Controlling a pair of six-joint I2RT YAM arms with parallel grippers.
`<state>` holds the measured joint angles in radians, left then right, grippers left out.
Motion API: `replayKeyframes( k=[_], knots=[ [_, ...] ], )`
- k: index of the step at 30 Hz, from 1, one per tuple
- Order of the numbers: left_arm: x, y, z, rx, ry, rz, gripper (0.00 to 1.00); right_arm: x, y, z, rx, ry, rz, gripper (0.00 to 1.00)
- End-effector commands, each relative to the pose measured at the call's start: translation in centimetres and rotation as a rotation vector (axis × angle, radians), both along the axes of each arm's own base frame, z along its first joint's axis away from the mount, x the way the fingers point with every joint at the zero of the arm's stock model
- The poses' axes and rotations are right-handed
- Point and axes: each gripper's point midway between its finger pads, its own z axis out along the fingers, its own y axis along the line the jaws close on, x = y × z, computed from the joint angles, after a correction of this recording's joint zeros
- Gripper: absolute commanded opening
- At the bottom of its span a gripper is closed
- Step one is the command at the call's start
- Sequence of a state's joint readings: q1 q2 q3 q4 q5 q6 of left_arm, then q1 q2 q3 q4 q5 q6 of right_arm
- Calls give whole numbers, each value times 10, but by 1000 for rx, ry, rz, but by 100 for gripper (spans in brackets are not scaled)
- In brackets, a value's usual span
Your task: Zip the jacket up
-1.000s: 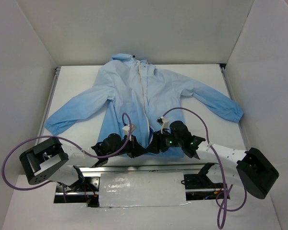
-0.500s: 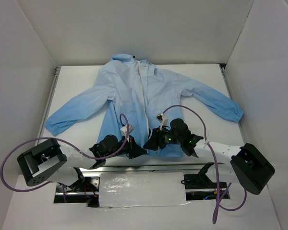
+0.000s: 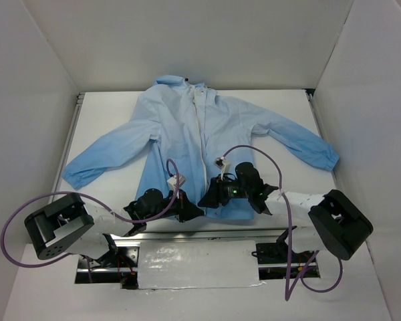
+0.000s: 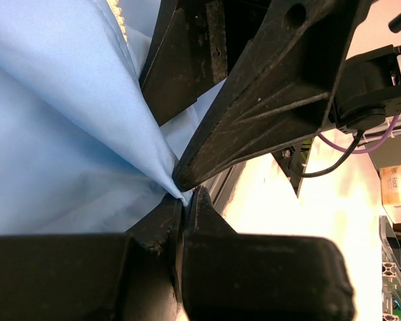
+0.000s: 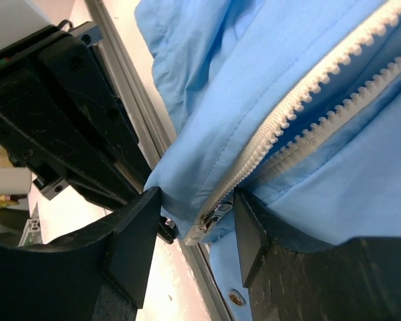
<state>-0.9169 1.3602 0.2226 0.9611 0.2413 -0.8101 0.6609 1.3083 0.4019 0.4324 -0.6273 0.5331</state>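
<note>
The light-blue jacket point(image 3: 194, 134) lies spread on the table, front up, its whitish zipper strip point(image 3: 202, 130) running down the centre. Both grippers meet at the bottom hem. My left gripper point(image 3: 191, 208) is shut on a corner of the jacket's hem fabric point(image 4: 177, 194). My right gripper point(image 3: 207, 199) is open and straddles the bottom end of the zipper. The metal slider point(image 5: 215, 215) sits between its fingers point(image 5: 130, 241), with white teeth point(image 5: 307, 93) running up from it. The right gripper's black fingers point(image 4: 267, 100) fill the left wrist view, close above the pinched fabric.
The table's metal front rail point(image 5: 137, 120) runs just under the hem. White walls enclose the table on three sides. The sleeves point(image 3: 100, 157) reach out left and right point(image 3: 301, 144). Purple cables point(image 3: 254, 150) loop over the arms.
My right gripper has moved left and slightly away from the table edge, closing in on the hem's centre. My left gripper has shifted slightly and still holds the hem.
</note>
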Motion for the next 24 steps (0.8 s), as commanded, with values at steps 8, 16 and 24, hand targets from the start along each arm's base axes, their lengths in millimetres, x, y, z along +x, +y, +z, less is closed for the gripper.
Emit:
replayKeyframes(
  k=[8,16,24],
  knots=[
    [4,-2,24,-65,-87,3,0,-6,-8,22,112,-86,124,52],
    [6,0,24,-56,-86,17,0,-10,-1,17,153,-57,183,52],
    [-1,-3,25,-73,-85,-28,0,14,4,21,136,-116,108,55]
  ],
)
